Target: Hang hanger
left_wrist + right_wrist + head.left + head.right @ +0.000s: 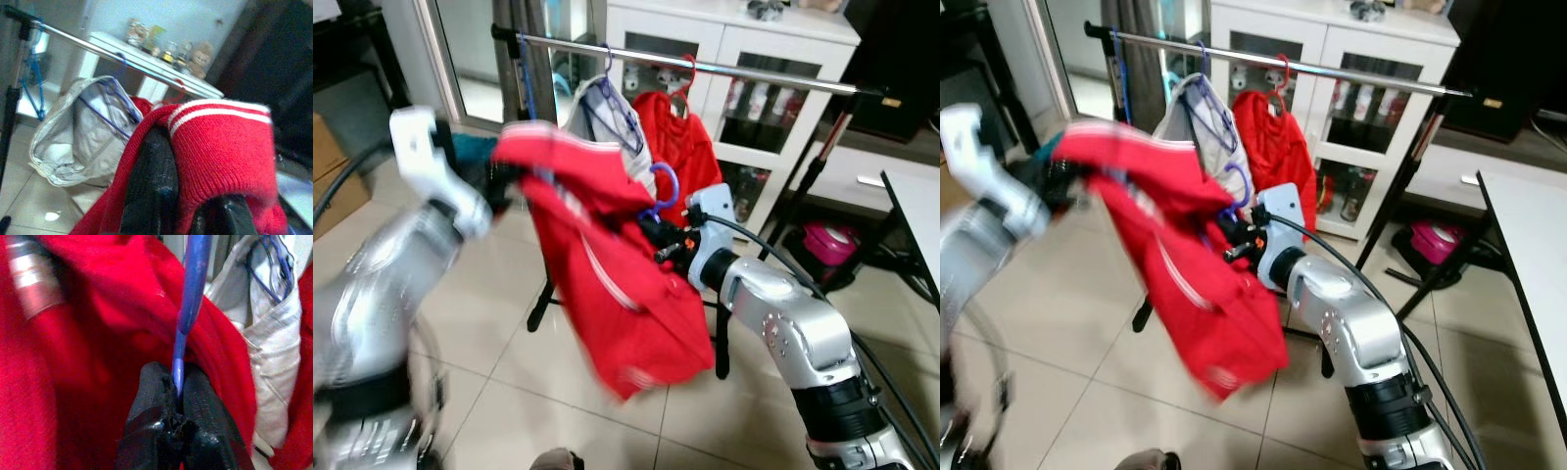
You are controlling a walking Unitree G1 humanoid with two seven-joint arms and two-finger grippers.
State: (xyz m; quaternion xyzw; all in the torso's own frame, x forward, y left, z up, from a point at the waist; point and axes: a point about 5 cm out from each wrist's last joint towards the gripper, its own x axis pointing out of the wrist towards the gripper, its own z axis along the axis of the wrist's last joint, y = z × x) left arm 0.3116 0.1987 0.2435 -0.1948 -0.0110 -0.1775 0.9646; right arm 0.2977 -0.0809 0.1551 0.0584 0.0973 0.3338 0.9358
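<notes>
A red knitted garment (617,284) with white stripes hangs on a blue-purple hanger whose hook (664,186) rises in front of the clothes rail (744,73). My right gripper (177,377) is shut on the hanger's thin stem just below the hook. My left gripper (504,181) holds up the garment's striped shoulder end (220,127), fingers (151,186) closed on the knit. The hook is lower than the rail and nearer to me. On the rail hang a white garment (597,113) on a blue hanger and a red garment (680,137) on a red hanger.
An empty blue hanger (524,78) hangs at the rail's left end. Behind the rack stands a white cabinet (754,39) with glass doors. The rack's black legs (540,304) spread over the tiled floor. A pink object (827,240) lies at right, near a table edge (915,211).
</notes>
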